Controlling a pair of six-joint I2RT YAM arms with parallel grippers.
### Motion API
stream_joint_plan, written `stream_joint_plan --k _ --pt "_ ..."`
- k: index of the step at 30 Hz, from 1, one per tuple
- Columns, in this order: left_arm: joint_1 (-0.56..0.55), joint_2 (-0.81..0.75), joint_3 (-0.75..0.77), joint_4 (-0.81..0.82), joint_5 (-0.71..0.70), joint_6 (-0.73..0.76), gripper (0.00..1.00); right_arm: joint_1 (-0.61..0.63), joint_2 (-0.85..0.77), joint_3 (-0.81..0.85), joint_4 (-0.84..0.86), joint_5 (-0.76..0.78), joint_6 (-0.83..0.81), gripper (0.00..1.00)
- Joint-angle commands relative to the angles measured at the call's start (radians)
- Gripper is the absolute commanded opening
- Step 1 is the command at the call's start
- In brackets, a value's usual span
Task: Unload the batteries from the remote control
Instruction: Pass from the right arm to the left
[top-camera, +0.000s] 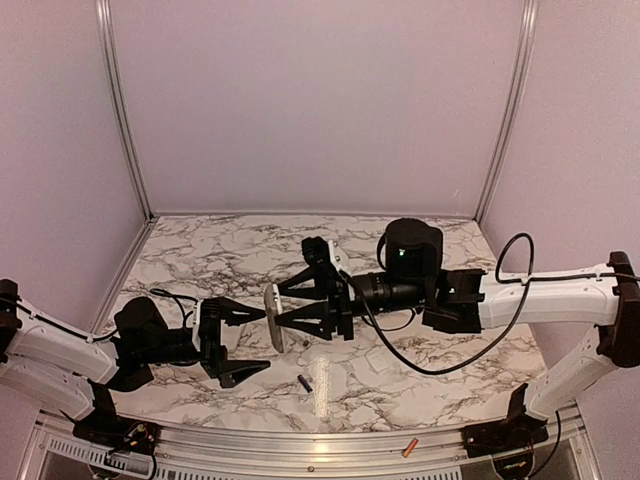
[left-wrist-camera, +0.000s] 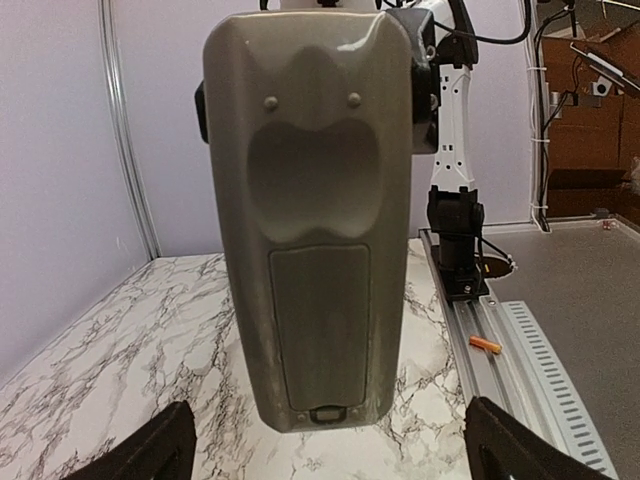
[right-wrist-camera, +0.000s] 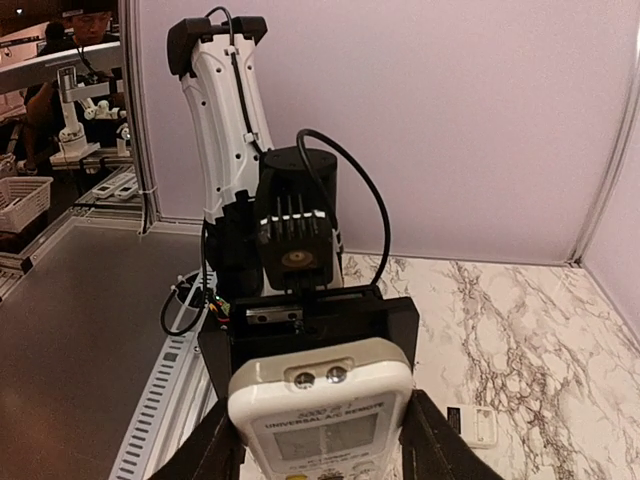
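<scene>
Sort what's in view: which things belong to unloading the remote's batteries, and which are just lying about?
Job in hand:
- grey-white plastic remote control, clamped in the right gripper
- small dark cylindrical battery
- orange cylindrical battery

Lying about:
- flat white plastic strip
- small white rectangular piece

left gripper (top-camera: 262, 341) gapes wide (facing right); right gripper (top-camera: 283, 307) clamped, level.

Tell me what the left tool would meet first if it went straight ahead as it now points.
Most likely the back of the remote, held by the right tool directly ahead; depth is unclear.
</scene>
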Motion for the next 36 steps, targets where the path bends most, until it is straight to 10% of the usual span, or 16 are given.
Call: stream_joint_plan --k 1,14,30,36 --pt "0.002 0.026 0.016 0.069 0.030 -0.023 0.96 0.008 0.036 0.040 0.112 -0.024 0.048 0.00" --pt "-0.020 0.084 0.039 0.126 0.005 -0.044 0.79 0.007 0.097 0.050 0.206 -0.037 0.106 0.00" --pt "-0.037 0.087 0.050 0.120 -0.081 -0.048 0.23 0.008 0.109 0.035 0.223 -0.019 0.144 0.01" --pt "-0.037 0.074 0.079 0.104 -0.091 -0.164 0.19 0.008 0.118 0.033 0.196 0.009 0.134 0.66"
